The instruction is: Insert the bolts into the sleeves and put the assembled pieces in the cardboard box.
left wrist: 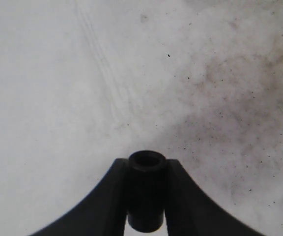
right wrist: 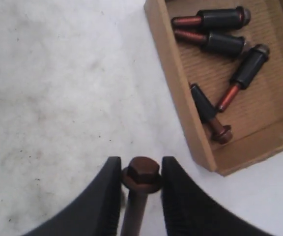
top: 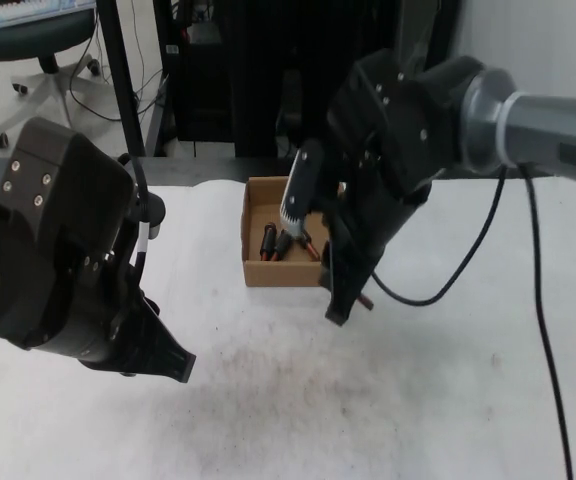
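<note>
Four assembled pieces lie loose on the floor of the cardboard box. Seen from behind the arms, the box sits at 12 o'clock on the tabletop.

The right pincer hangs just off the box's near corner, at about 5 o'clock from it. Its jaws are drawn in to a narrow gap around a copper-coloured bolt. The hexagonal head is at the fingertips and the shank runs back between the jaws.

The left pincer hovers over bare tabletop at 8 o'clock, well apart from the box. Its jaws clamp a black sleeve, with the open bore pointing out past the fingertips.

Status, as a judgement: the task is well advanced. For this pair, three steps remain:
1. Align the two parts.
2. Insert the bolt into the sleeve.
3. Place the result in the box.
</note>
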You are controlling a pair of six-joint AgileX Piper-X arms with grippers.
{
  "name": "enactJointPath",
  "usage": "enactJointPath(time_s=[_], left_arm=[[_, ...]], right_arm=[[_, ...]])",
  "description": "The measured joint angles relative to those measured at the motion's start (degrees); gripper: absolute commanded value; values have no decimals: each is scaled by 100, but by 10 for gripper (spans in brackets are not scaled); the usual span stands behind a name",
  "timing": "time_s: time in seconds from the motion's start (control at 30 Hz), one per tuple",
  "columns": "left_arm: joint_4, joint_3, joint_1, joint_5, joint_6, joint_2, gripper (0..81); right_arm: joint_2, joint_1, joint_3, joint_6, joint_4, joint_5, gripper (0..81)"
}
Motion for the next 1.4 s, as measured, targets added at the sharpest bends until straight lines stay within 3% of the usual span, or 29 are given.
enactJointPath(time_s=[0.23,0.87,0.93,1.1,1.4], left_arm=[[0,0,0,88,-73,0,2],[0,0,0,165,-109,0,2],[0,0,0,180,-109,0,2],[0,0,0,237,-109,0,2],[33,0,0,256,-109,0,2]], right_arm=[[-3,-28,0,384,-230,-587,8],[1061,50,0,419,-87,-234,8],[1061,50,0,464,-87,-234,77],[1061,50,0,487,-32,-234,355],[1061,50,0,502,89,-234,346]])
